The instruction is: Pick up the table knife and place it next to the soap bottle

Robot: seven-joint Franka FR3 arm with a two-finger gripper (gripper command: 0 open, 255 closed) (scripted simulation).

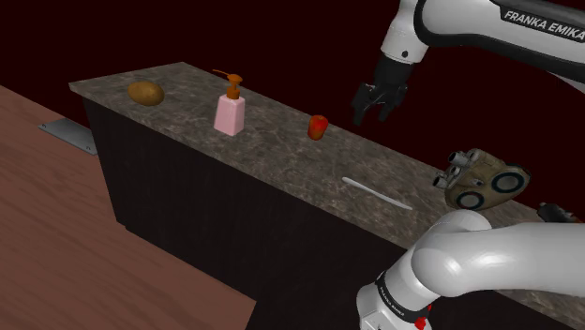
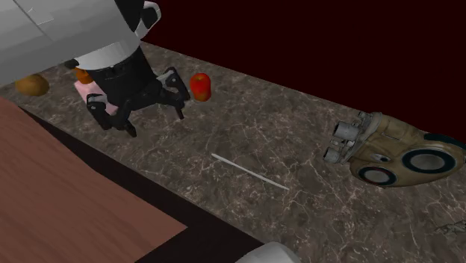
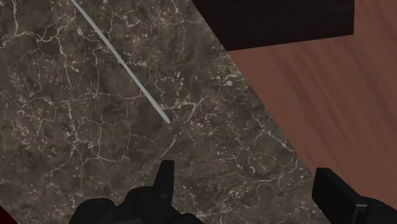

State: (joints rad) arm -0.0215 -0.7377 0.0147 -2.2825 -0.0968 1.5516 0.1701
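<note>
Lying near the counter (image 1: pixel 281 155) front edge, table knife (image 1: pixel 377 193) is judged thin, stiff, slippery; mid-length pinch advised; gripper (image 1: pixel 372 112) spread wide, empty.

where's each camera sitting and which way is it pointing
Shoulder view: beside the arm's base, looking down along the counter; the white arm and the open gripper show above it.
Second exterior view: faces much the same way, closer and steeper; gripper and forearm show.
Wrist view: on the hand, looking down at the counter; two black fingers stand apart.
Shared: all three show the table knife.
</note>
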